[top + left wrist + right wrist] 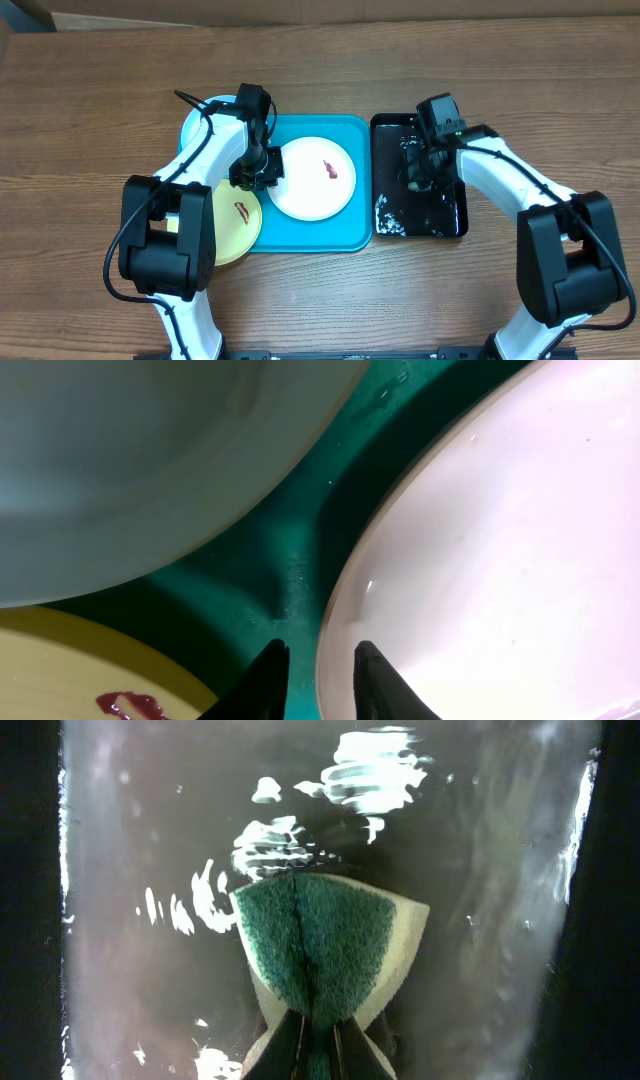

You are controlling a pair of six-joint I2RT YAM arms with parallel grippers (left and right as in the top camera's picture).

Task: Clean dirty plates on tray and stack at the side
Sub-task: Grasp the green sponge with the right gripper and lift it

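Note:
The turquoise tray (300, 240) (290, 550) carries a white plate (310, 190) (500, 560) with a reddish smear (330, 170). A yellow-green plate (238, 228) (60, 670), also smeared (130, 705), overlaps the tray's left edge. A pale aqua plate (195, 125) (130, 460) lies at the tray's far left corner, partly under my left arm. My left gripper (256, 178) (320, 647) is low at the white plate's left rim, jaws slightly apart, one finger over the plate and one over the tray. My right gripper (413, 178) (320, 1025) is shut on a green-and-white sponge (320, 940).
A glossy black tray (450, 215) (130, 970) with glinting water sits right of the turquoise tray, under the right gripper. Wooden tabletop (100, 80) surrounds both trays.

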